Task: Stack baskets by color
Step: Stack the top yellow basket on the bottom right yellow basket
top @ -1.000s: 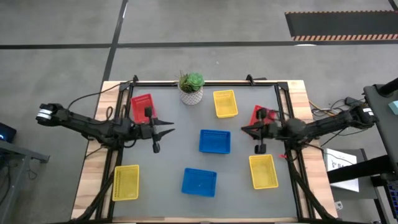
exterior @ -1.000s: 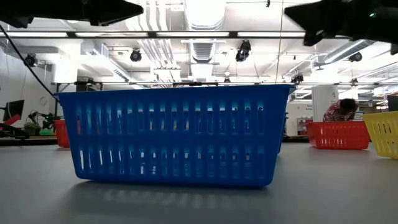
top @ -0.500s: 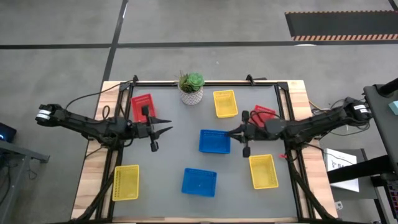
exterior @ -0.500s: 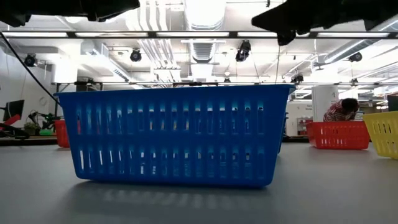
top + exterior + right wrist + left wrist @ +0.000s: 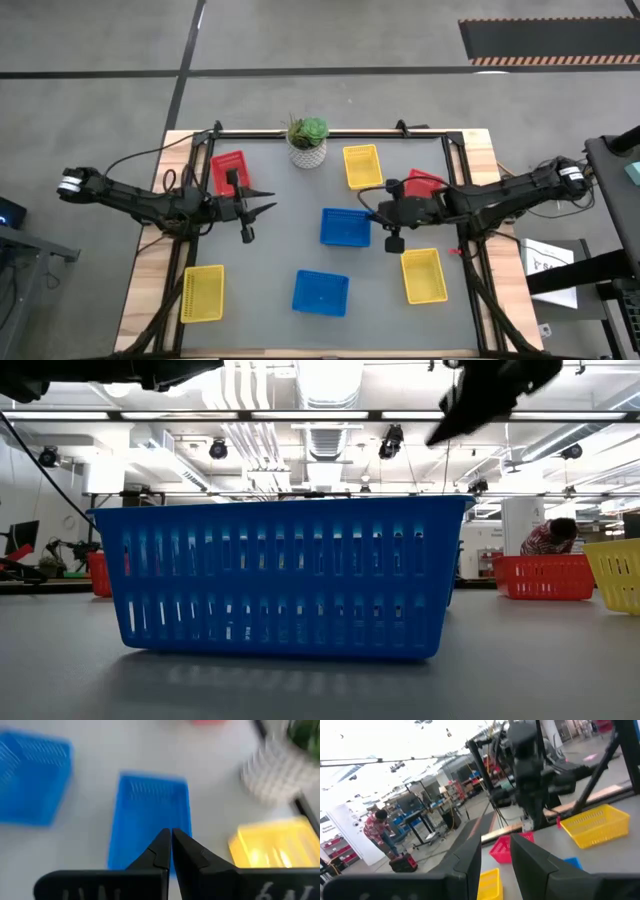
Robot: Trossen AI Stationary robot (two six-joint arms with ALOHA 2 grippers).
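Seven baskets rest on their bases on the grey table. Red ones sit far left (image 5: 229, 170) and right (image 5: 425, 181), the right one partly under my right arm. Yellow ones lie at the far middle (image 5: 362, 166), near left (image 5: 203, 293) and near right (image 5: 423, 275). Blue ones lie at the centre (image 5: 345, 227) and nearer (image 5: 320, 292). My right gripper (image 5: 372, 210) is shut and empty; it slants down above the centre blue basket's (image 5: 150, 815) right edge. My left gripper (image 5: 268, 203) hangs open and empty left of centre, pointing toward the table's right edge.
A green plant in a white patterned pot (image 5: 307, 141) stands at the far edge between the red and yellow baskets. A black frame (image 5: 455, 170) runs along the table's edges. In the low view a person (image 5: 545, 538) bends over in the room behind the table.
My right gripper has travelled from beside the right red basket toward the table's left, out to the centre blue basket's right edge. It sank somewhat and tipped over to slant downward, staying shut.
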